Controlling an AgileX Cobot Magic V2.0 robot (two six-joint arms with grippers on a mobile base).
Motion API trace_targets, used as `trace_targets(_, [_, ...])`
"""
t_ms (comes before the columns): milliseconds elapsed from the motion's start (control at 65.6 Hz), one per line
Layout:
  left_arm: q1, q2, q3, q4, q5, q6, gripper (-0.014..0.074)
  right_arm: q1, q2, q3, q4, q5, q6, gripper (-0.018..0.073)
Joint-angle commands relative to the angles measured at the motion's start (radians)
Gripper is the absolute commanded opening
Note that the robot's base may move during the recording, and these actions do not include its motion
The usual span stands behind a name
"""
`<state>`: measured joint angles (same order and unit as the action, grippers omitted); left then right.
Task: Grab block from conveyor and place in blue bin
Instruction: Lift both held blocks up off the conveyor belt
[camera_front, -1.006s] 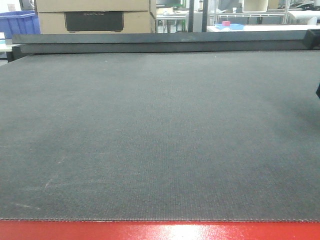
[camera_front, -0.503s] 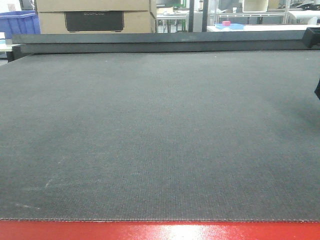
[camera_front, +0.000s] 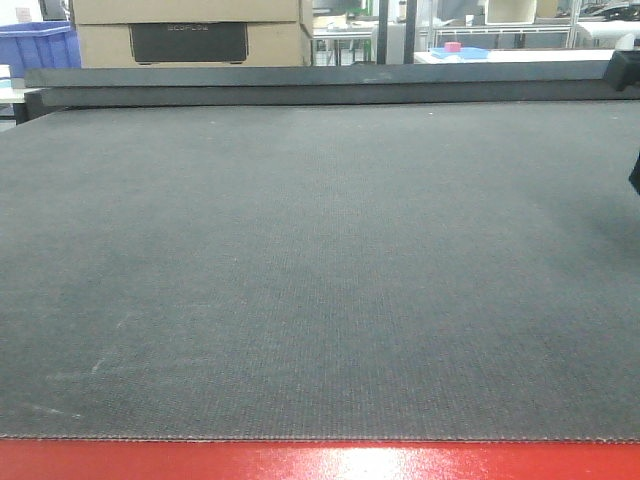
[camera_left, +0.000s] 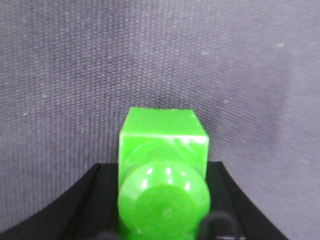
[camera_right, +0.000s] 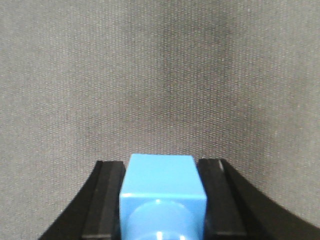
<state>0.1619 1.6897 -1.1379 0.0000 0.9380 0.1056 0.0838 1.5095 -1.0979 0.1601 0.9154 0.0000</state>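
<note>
The conveyor (camera_front: 320, 270) is a wide dark grey woven belt with a red frame edge (camera_front: 320, 462) at the front; no block lies on it in the front view. In the left wrist view my left gripper (camera_left: 162, 167) is shut on a glossy green block (camera_left: 162, 145) just above the belt (camera_left: 150, 60). In the right wrist view my right gripper (camera_right: 161, 162) is shut on a light blue block (camera_right: 161, 180) over the belt (camera_right: 160, 75). A blue bin (camera_front: 35, 45) shows far back left, beyond the belt.
A dark rail (camera_front: 320, 85) crosses the far end of the belt. Cardboard boxes (camera_front: 190, 30) stand behind it. A dark arm part (camera_front: 634, 175) pokes in at the right edge. White tables (camera_front: 520, 52) are in the background.
The dark arm parts at the right edge of the front view have shifted very slightly up and to the left. The belt surface looks the same.
</note>
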Motion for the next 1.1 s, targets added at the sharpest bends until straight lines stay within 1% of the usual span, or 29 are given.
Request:
trace_targets(0, [-0.001, -0.070, -0.007, 0.000, 0.011, -0.002, -0.0111, -0.002, -0.044, -0.001, -0.002, -0.022, 0.000, -0.0160])
trace_targets(46, [-0.001, -0.108, 0.011, 0.000, -0.006, -0.002, -0.0111, -0.002, -0.058, 0.013, -0.006, -0.041, 0.000, -0.0160])
trace_targets(107, [-0.001, -0.162, 0.048, -0.008, -0.066, -0.002, -0.0111, -0.002, -0.080, 0.043, -0.008, -0.084, -0.023, -0.0162])
trace_targets(229, [-0.001, -0.321, 0.189, -0.023, -0.238, -0.002, -0.0111, -0.002, -0.155, 0.152, -0.008, -0.210, -0.038, -0.0162])
trace_targets(290, [-0.001, -0.402, 0.283, -0.052, -0.351, -0.002, -0.0111, -0.002, -0.208, 0.220, -0.008, -0.287, -0.038, -0.0162])
trace_targets(305, [-0.001, -0.424, 0.293, -0.052, -0.363, -0.002, -0.0111, -0.002, -0.223, 0.238, -0.008, -0.308, -0.038, -0.0162])
trace_targets(427, [-0.001, -0.599, 0.477, -0.158, -0.563, -0.002, -0.0111, -0.002, -0.375, 0.391, -0.008, -0.484, -0.038, -0.0162])
trace_targets(503, [-0.001, -0.696, 0.558, -0.224, -0.656, -0.002, -0.0111, -0.002, -0.456, 0.467, -0.008, -0.581, -0.038, -0.0162])
trace_targets(533, [-0.001, -0.724, 0.592, -0.243, -0.680, -0.002, -0.0111, -0.002, -0.491, 0.499, -0.008, -0.617, -0.038, -0.0162])
trace_targets(594, [-0.001, -0.806, 0.656, -0.253, -0.736, -0.002, -0.0111, -0.002, -0.560, 0.567, -0.008, -0.689, -0.038, -0.0162])
trace_targets(686, [-0.001, -0.910, 0.709, -0.251, -0.769, -0.002, -0.0111, -0.002, -0.659, 0.636, -0.008, -0.763, -0.038, -0.0162])
trace_targets(777, [-0.006, -1.009, 0.726, -0.248, -0.762, -0.002, -0.0111, -0.002, -0.737, 0.655, -0.008, -0.758, -0.038, -0.0162])
trace_targets(838, [-0.023, -1.085, 0.724, -0.248, -0.753, -0.002, -0.0111, -0.002, -0.793, 0.655, -0.008, -0.756, -0.038, -0.0162])
trace_targets(960, [-0.099, -1.235, 0.724, -0.248, -0.755, -0.002, -0.0111, -0.002, -0.911, 0.655, -0.008, -0.758, -0.038, -0.0162])
trace_targets(1082, [-0.136, -1.338, 0.724, -0.248, -0.755, -0.002, -0.0111, -0.002, -1.017, 0.655, -0.008, -0.764, -0.038, -0.0162])
